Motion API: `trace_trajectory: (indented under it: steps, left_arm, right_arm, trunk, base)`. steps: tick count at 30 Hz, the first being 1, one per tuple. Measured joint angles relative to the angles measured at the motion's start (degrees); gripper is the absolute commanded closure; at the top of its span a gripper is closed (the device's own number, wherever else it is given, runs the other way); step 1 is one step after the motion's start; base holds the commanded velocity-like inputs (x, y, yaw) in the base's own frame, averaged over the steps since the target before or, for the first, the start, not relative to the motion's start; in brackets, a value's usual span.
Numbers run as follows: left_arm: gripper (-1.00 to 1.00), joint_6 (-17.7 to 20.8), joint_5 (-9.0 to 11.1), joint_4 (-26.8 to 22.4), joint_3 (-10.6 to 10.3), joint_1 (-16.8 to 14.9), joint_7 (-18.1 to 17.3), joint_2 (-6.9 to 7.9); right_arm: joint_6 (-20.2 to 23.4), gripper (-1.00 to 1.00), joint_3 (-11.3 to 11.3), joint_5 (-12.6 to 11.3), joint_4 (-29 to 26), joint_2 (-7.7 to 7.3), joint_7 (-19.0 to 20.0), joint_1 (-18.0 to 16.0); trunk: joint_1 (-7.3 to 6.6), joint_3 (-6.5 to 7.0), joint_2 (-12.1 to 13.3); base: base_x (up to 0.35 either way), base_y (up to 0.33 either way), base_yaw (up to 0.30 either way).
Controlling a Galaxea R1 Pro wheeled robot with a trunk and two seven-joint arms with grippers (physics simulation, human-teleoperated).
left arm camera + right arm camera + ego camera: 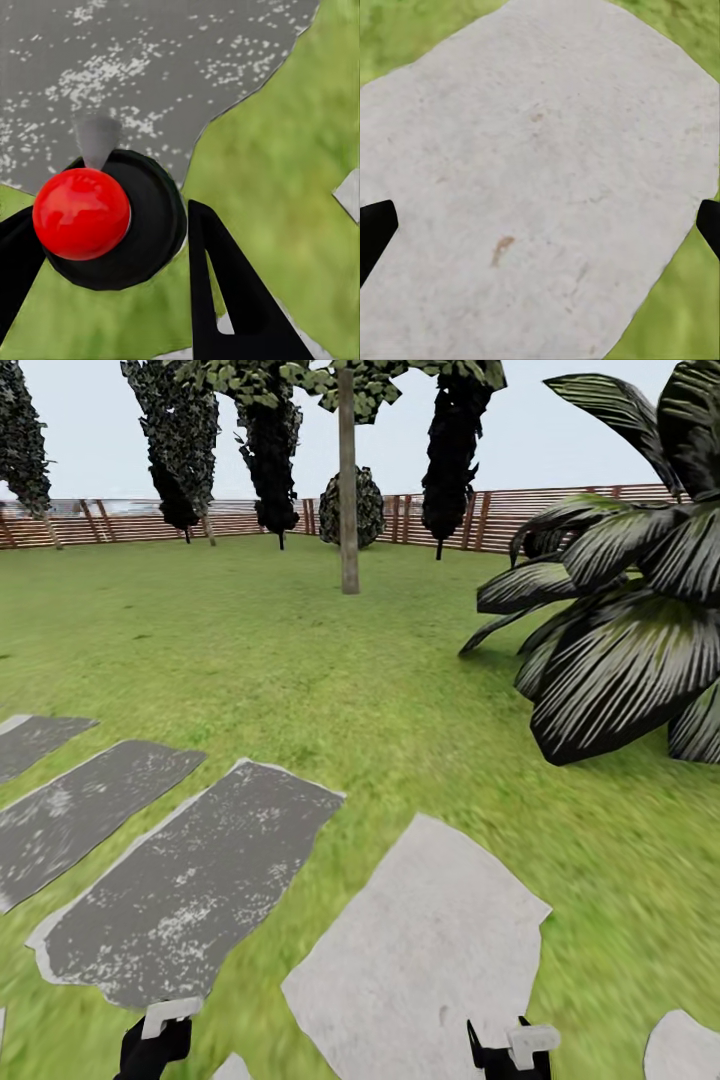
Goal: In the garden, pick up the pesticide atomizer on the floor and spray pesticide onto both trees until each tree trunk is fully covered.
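The left gripper (112, 285) is closed around a pesticide atomizer (109, 221), seen from above in the left wrist view as a round black body capped by a glossy red ball, with a short grey nozzle (96, 139) sticking out past the ball. One black finger (236, 300) lies against the atomizer's black rim and the other presses in from the opposite side. What the black body holds cannot be told, for its top is shut off by the red ball. Beneath it lie a dark grey speckled paving slab (172, 67) and green lawn (292, 187).

In the head view the left gripper (155, 1045) sits at the near left edge, over grass just near of a dark slab. The right gripper (510, 1050) is at the near right, over a pale grey stone slab (420, 950). In the right wrist view its black fingertips (375, 229) stand wide apart with nothing between them, only that pale slab (540, 187) below.

Far ahead, near the middle, a slender pale grey-brown tree trunk (347, 490) rises straight from the lawn (300, 660). Behind it runs a brown slatted wooden fence (560, 505) with dark columnar trees (270, 450) before it. On the right, closer in, spreads a broad-leaved striped bush (620, 620).
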Motion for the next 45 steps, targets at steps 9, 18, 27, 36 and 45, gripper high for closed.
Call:
trace_trajectory:
  steps: [9, 18, 27, 36, 45]
  left_arm:
    - [1.00, 0.0, 0.1, 0.0, 0.0, 0.0, 0.0, 0.04]
    - [1.00, -0.1, 0.0, 0.0, 0.0, 0.0, 0.0, 0.00]
    - [1.00, -0.1, 0.0, 0.0, 0.0, 0.0, -0.1, -0.10]
    - [1.00, -0.1, 0.0, 0.0, 0.0, 0.0, 0.0, -0.10]
    - [1.00, -0.1, 0.0, 0.0, 0.0, 0.0, 0.0, -0.10]
  right_arm:
    - [0.0, -1.00, 0.0, 0.0, 0.2, -0.02, -0.1, 0.0]
    - [0.0, -1.00, 0.0, 0.0, 0.2, -0.02, -0.1, 0.0]
    - [0.0, -1.00, 0.0, 0.0, 0.2, -0.02, -0.1, 0.0]
    - [0.0, -1.00, 0.0, 0.0, 0.2, -0.02, -0.1, 0.0]
    - [0.0, -1.00, 0.0, 0.0, 0.2, -0.02, -0.1, 0.0]
  trunk:
    - [0.00, 0.00, 0.0]
    - [0.00, 0.00, 0.0]
    - [0.00, 0.00, 0.0]
    - [0.00, 0.00, 0.0]
    - [0.00, 0.00, 0.0]
  base:
    - [0.331, 0.166, 0.000]
    - [0.331, 0.167, 0.000]
    - [0.331, 0.167, 0.000]
    - [0.331, 0.167, 0.000]
    - [0.331, 0.167, 0.000]
